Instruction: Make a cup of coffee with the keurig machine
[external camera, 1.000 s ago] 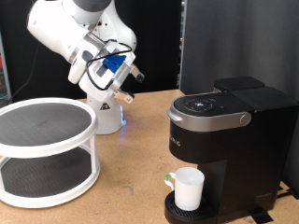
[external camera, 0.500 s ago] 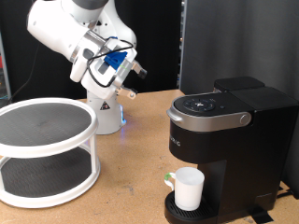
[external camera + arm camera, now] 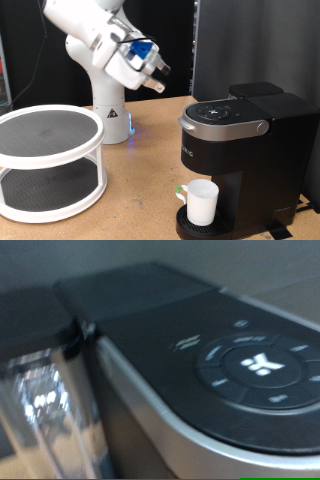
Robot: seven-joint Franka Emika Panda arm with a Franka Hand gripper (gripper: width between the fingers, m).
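Note:
The black keurig machine stands at the exterior view's right with its silver-rimmed lid down. The white cup with a greenish handle stands on the round drip base under the spout. My gripper hangs in the air to the exterior view's upper left of the machine, apart from it and pointing towards its top. Nothing shows between the fingers. The wrist view shows the machine's lid close up, blurred, with its ring of top buttons. No fingers show there.
A white two-tier round shelf stands at the exterior view's left. The arm's white base is behind it. A grey panel rises behind the machine. The table is wooden.
The arm has moved the gripper a little up. The cup and machine have not moved.

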